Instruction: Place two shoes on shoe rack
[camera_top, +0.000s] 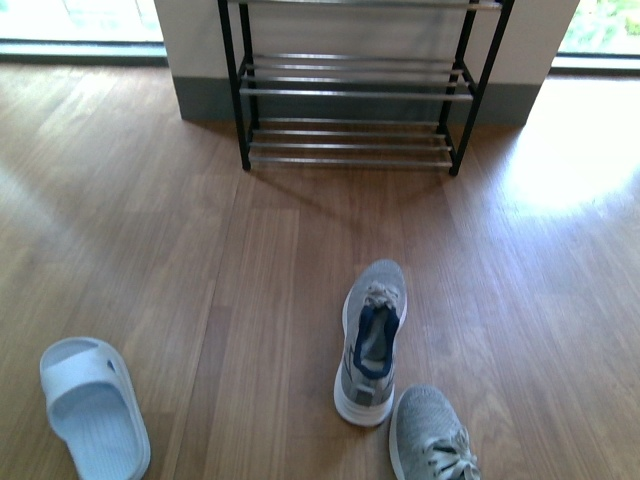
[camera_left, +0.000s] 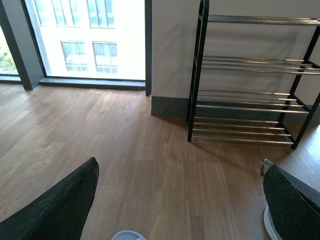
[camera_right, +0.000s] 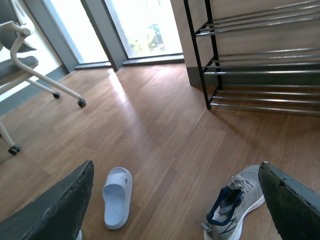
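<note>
Front view shows the shoe rack (camera_top: 350, 90) at the far side of the wooden floor (camera_top: 200, 250), against the wall, and none of its bars that we can see carry a shoe. We judge the task not yet begun: nothing is placed, and both shoes are left to lift and set down. One grey sneaker (camera_top: 372, 340) stands on its sole near the middle, toe pointing toward the rack. The second grey sneaker (camera_top: 430, 440) lies just beside it, nearer and a little to the right, partly cut off by the picture edge. A pale blue slide (camera_top: 95, 410) sits well apart at the near left. We see only the tip of a second slide, at the bottom edge of the wrist views. From the left wrist view, the left pincer (camera_left: 179, 161) has its jaws spread wide with nothing between them, held above the floor and facing the rack. The right pincer (camera_right: 176, 164) is likewise spread wide and empty, looking down on the slides and the standing sneaker. A white wheeled chair (camera_right: 20, 55) stands off to the far left by the windows. We can read no brand, label or writing on either sneaker, the slides or the rack.
</note>
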